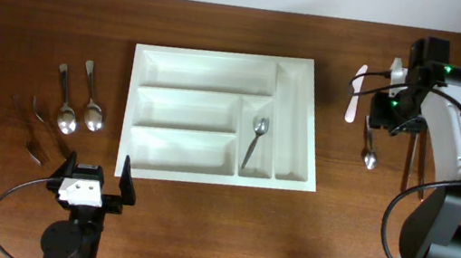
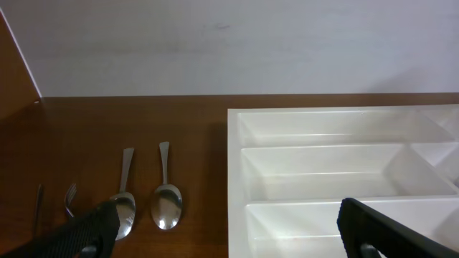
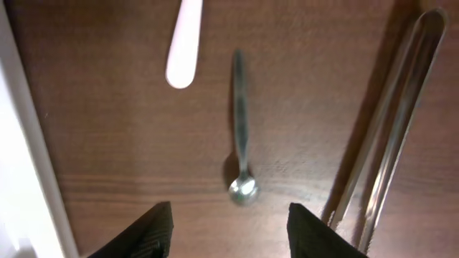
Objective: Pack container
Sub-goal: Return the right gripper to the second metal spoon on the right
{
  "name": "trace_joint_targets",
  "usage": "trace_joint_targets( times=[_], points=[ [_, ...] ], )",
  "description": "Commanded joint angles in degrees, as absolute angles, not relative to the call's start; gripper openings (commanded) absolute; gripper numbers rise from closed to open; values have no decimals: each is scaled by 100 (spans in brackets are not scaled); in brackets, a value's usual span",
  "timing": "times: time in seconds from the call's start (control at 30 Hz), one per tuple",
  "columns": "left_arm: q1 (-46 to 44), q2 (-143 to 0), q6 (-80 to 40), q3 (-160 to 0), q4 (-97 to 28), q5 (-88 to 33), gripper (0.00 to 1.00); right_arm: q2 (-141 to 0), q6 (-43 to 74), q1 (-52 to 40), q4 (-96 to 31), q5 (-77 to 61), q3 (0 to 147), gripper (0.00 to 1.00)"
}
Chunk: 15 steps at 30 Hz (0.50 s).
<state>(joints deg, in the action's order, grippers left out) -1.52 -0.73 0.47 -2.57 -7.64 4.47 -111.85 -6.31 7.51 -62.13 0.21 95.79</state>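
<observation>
Right tool [image 3: 231, 223], jaws part-open and empty, hangs over a teaspoon [image 3: 242, 143] on the worktop [image 1: 47, 10], probably to grasp it. Left tool [image 2: 229, 229] wide open, idle. Container [image 1: 223, 55] lies at teaspoon's 9 o'clock.

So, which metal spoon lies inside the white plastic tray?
The small metal spoon in the white plastic tray's narrow compartment; the two spoons left of it and the spoon right of it lie on the wooden table.
</observation>
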Motion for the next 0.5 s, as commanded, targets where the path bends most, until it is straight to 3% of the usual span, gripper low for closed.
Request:
trace_joint_targets(
  times=[0.0,0.13,0.47],
  points=[
    [-128,-30,158,-202,-751,425,99,-11419,-908,932,-6163,75,9653,51],
    [-128,-30,158,-202,-749,425,99,-11651,-1074,1066,-6114,93,9653,47],
    [-128,-30,158,-202,-751,425,99,-12237,-1225,1127,-6020,-154,9653,47]
  ],
)
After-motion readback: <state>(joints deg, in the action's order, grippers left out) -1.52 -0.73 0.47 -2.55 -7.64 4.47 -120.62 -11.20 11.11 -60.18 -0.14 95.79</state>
